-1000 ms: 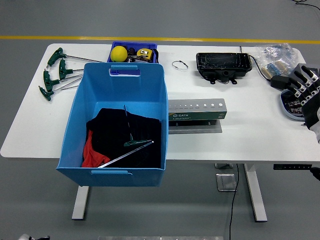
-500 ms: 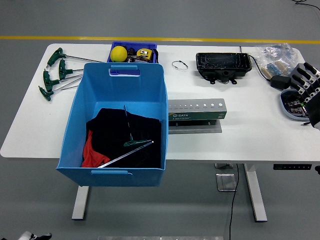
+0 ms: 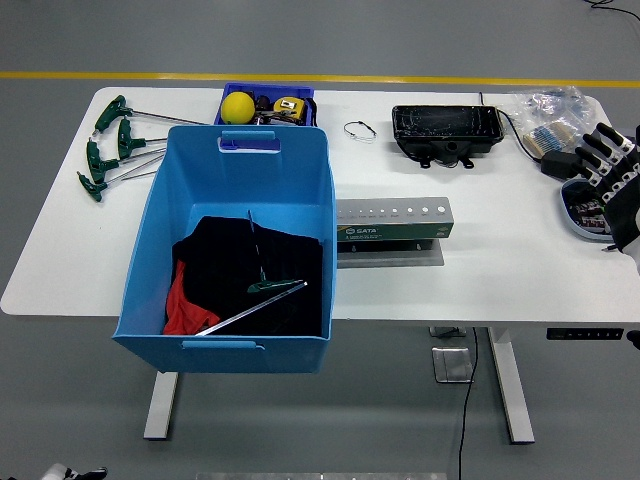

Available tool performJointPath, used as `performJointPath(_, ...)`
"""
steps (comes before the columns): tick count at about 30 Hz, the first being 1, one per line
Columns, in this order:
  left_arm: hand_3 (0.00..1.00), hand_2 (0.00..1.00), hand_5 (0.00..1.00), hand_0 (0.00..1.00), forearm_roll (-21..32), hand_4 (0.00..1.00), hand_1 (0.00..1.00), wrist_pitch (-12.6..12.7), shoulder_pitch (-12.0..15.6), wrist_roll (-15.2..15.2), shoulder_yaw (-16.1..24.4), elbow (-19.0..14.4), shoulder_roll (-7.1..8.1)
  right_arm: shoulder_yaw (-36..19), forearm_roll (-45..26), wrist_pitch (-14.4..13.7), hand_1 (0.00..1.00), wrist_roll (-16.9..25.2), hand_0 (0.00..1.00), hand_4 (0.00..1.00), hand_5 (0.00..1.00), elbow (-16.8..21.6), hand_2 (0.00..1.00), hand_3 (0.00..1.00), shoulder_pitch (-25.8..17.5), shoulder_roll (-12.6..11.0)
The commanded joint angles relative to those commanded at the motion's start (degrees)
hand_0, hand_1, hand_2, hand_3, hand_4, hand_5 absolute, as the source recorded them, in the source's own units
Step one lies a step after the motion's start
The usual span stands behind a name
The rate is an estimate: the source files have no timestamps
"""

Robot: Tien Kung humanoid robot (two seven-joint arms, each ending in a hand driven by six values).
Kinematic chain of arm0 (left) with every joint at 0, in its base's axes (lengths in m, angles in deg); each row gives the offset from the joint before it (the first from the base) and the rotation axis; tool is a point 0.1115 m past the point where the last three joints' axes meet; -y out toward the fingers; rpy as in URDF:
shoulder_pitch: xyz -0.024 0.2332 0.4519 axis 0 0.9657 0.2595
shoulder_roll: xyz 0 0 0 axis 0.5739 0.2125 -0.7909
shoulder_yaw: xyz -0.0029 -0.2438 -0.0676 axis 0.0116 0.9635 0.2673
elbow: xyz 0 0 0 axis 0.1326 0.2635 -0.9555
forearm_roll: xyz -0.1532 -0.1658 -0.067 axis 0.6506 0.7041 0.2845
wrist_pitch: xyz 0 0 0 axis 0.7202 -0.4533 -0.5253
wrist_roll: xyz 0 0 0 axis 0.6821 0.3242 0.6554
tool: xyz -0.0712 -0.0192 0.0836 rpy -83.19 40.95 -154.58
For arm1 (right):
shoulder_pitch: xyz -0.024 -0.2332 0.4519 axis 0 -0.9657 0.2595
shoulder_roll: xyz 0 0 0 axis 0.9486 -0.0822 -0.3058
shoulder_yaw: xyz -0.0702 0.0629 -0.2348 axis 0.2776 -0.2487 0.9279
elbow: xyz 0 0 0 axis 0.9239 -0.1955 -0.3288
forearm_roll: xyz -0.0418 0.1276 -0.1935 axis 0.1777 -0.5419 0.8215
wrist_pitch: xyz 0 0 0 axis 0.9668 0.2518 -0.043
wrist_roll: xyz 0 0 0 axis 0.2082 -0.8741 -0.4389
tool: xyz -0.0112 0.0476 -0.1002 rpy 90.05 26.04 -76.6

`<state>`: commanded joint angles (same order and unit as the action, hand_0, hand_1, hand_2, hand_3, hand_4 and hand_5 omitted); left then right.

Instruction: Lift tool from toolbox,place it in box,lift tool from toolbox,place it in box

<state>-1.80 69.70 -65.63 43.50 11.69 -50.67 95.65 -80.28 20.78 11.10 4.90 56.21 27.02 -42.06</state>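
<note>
Now right hand (image 3: 612, 180) slightly higher, fingers spread

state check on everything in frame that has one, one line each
right hand: open, fingers spread, holding nothing, over the table's right edge
blue box: upright, open-topped, holds black and red cloth plus T-handle tools
tool holder: slots empty
T-handle wrenches: loose on the table left of the box
black device: lying on the table

Workshop: grey floor with yellow line (image 3: 300, 77), tool-strewn table (image 3: 500, 270).

Black right hand (image 3: 612, 185) with segmented fingers (image 3: 601, 150), white bands at the knuckles.
</note>
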Motion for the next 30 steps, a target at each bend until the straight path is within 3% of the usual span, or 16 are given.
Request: performJointPath(30, 0.633, 0.687, 0.668, 0.698, -0.5, 0.666, 0.669, -0.3, -0.1, 0.0, 0.7, 0.0, 0.02, -0.5, 0.2, -0.3, 0.792, -0.2, 0.819, 0.998, 0.955, 0.1, 0.818, 0.83, 0.3, 0.8)
